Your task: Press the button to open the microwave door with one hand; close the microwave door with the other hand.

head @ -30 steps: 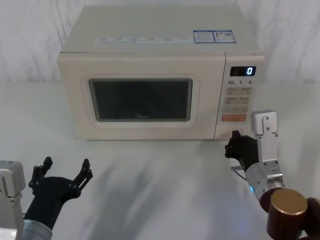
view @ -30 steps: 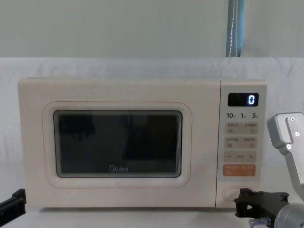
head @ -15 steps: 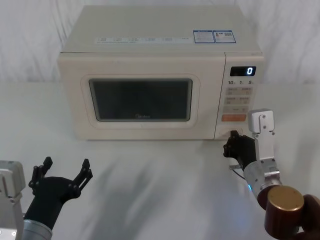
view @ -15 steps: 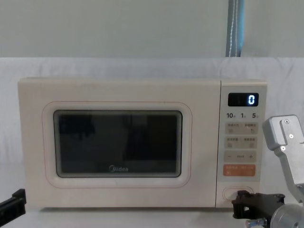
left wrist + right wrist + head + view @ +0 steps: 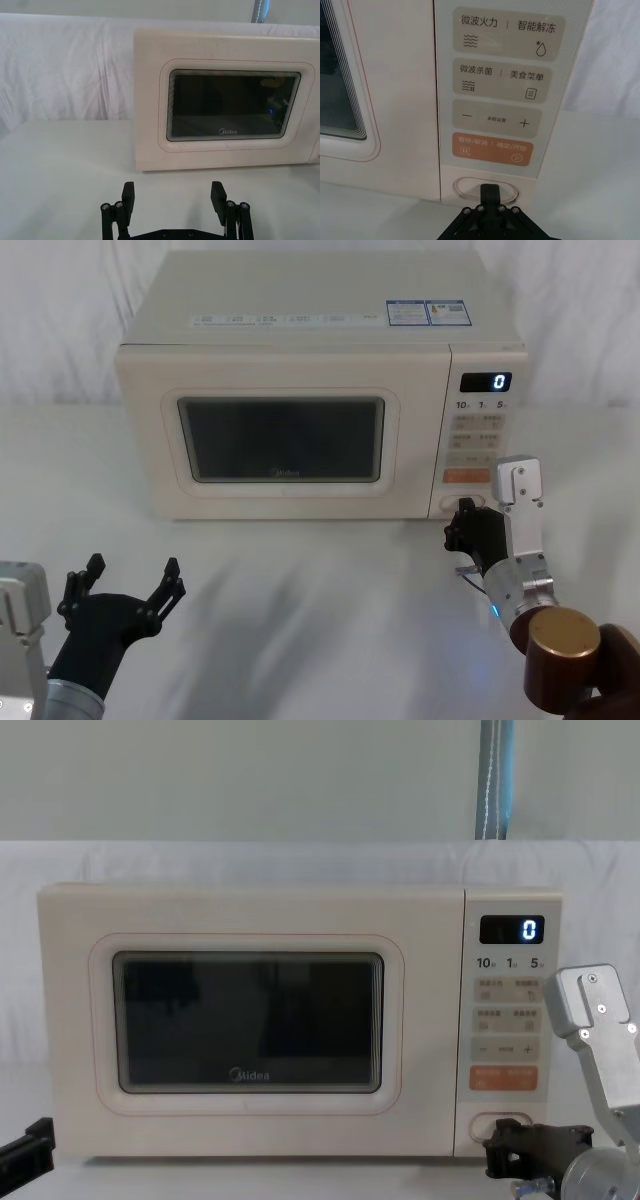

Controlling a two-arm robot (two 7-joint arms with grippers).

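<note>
The right gripper (image 5: 490, 192), jaws clenched to one tip, sits dead ahead of the button (image 5: 465, 189) at the panel's six o'clock; the left gripper (image 5: 125, 575), jaws released, waits well apart from the shut microwave door (image 5: 280, 440).

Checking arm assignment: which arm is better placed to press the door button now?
Right. The right gripper is shut, tip right at the button. The left gripper sits open, low in front of the door.

White-draped table (image 5: 300, 580); a cream microwave (image 5: 300, 350) stands on it.
</note>
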